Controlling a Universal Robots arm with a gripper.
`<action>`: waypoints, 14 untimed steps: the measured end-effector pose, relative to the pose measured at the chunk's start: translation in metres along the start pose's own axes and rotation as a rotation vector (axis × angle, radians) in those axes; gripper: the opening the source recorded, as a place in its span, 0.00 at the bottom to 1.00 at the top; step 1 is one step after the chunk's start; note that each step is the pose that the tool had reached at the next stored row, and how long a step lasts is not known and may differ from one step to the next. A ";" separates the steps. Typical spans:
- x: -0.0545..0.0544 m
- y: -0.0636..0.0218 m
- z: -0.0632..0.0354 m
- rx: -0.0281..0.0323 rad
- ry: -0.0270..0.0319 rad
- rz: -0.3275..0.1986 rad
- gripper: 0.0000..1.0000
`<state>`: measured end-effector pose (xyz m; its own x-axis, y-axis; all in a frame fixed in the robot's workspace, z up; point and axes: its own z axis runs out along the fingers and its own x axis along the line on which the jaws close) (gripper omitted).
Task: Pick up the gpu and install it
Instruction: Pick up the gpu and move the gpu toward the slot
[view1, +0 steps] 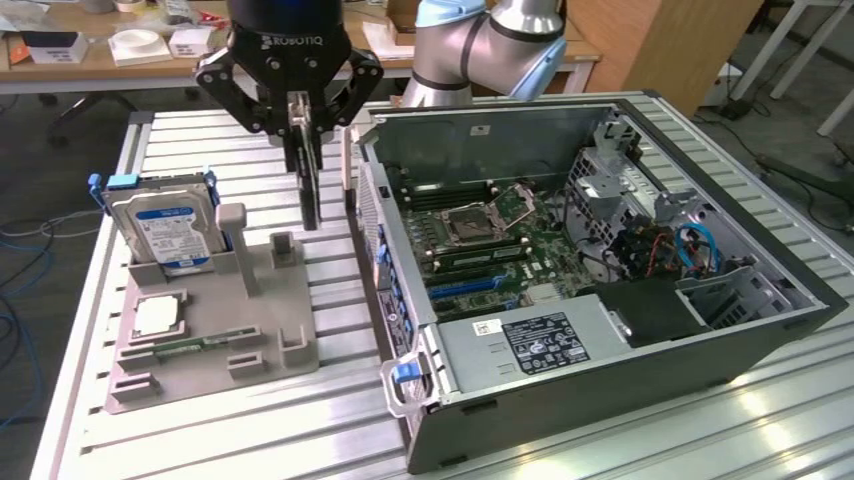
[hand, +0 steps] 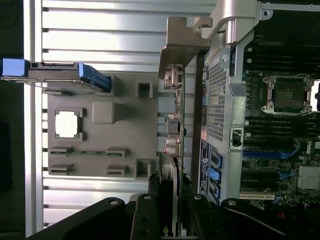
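The end effector (view1: 304, 112) sits at about 11 o'clock in the exterior view, clenched on the top edge of the gpu (view1: 310, 185). The card hangs edge-down, clear of the tabletop (view1: 200, 140). It is in the gap between the grey parts fixture (view1: 254, 340) and the open computer case (view1: 574, 390).

In the wrist view the gpu (hand: 178, 125) is seen edge-on, running from the end effector (hand: 175, 220) to its metal bracket (hand: 182, 45). That bracket sits just beside the case's perforated wall (hand: 216, 95).

The nearest hazard, as I judge it, is this closeness. From the card, the case wall lies at 3 o'clock, and any sideways travel without enough height could catch the bracket (view1: 347, 160) or the card's lower edge on the rim. A catch could twist the card in the grip.

The hold itself is a second risk. The fingers seem to pinch only a narrow strip along one edge, though the contact is hard to make out. A long card held that way could pivot or slip if bumped.

On the card's other side, at 9 o'clock from it, the fixture's posts and the upright hard drive (view1: 160, 225) could be struck by a swing.

The motherboard (view1: 494, 240) lies at about 3 o'clock in the exterior view, deep inside the case. A tilted card arriving there would miss its slot or stress the connector.
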<state>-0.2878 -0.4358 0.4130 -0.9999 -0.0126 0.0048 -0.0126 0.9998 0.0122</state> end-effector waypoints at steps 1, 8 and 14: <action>-0.001 0.0000 0.0000 0.0000 0.0009 0.000 0.27; -0.010 -0.0001 -0.0002 -0.0001 0.0087 -0.003 0.27; -0.017 -0.0002 -0.0002 -0.0001 0.0138 -0.005 0.27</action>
<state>-0.2712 -0.4358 0.4132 -0.9997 -0.0182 0.0186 -0.0179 0.9998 0.0124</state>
